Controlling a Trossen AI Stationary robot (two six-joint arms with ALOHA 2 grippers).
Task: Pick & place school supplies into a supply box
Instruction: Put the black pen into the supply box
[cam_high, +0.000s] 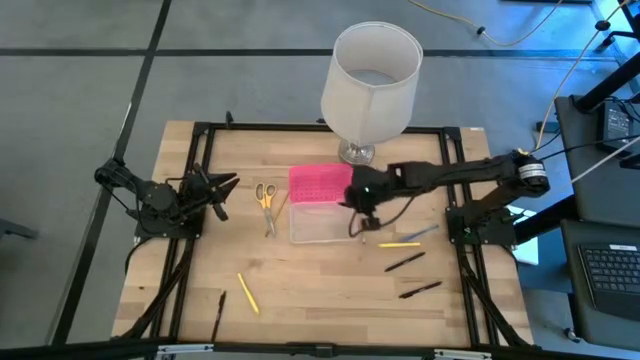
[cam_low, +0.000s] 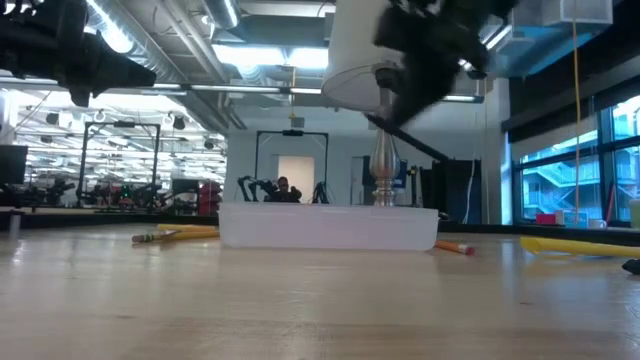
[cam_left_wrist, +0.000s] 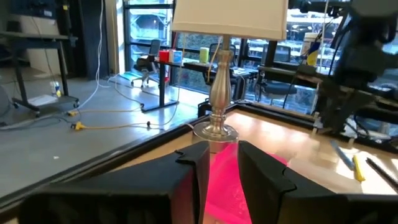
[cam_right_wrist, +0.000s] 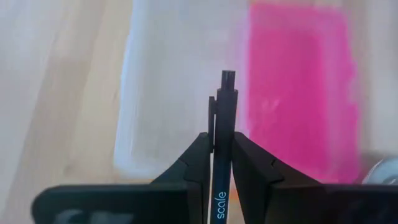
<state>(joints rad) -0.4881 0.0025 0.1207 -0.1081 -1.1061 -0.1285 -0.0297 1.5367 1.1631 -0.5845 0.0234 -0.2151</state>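
- High view: my right hand (cam_high: 362, 205) sits right of centre in the frame, over the right end of the supply box (cam_high: 322, 222), clamped on a dark pen (cam_high: 352, 224) that hangs toward the clear tray. The pink lid (cam_high: 320, 184) lies open just above the tray, below the lamp (cam_high: 370, 75). I can make out nothing inside the tray. Scissors (cam_high: 266, 199) lie left of the box; a yellow pencil (cam_high: 400, 243) and two dark pens (cam_high: 405, 262) lie lower right, another pencil (cam_high: 247, 292) lower left. My left hand (cam_high: 222, 186) waits at centre left of the counter (cam_high: 330, 300), fingers slightly apart.
- Low view: the tray (cam_low: 328, 227) stands mid-frame, looking empty, though its frosted wall hides the floor. My right hand (cam_low: 440, 40) hangs high above its right end.
- Left wrist view: my left fingers (cam_left_wrist: 196, 171) stand narrowly parted, holding nothing, pink lid (cam_left_wrist: 227, 180) beyond.
- Right wrist view: my fingers (cam_right_wrist: 199, 155) pinch the pen (cam_right_wrist: 222, 149), which points out over tray and lid.
- Risk, as I judge it: I am near the tray's end wall, so the released pen may strike the rim, tip out or roll onto the lid; dropped from height it could bounce.
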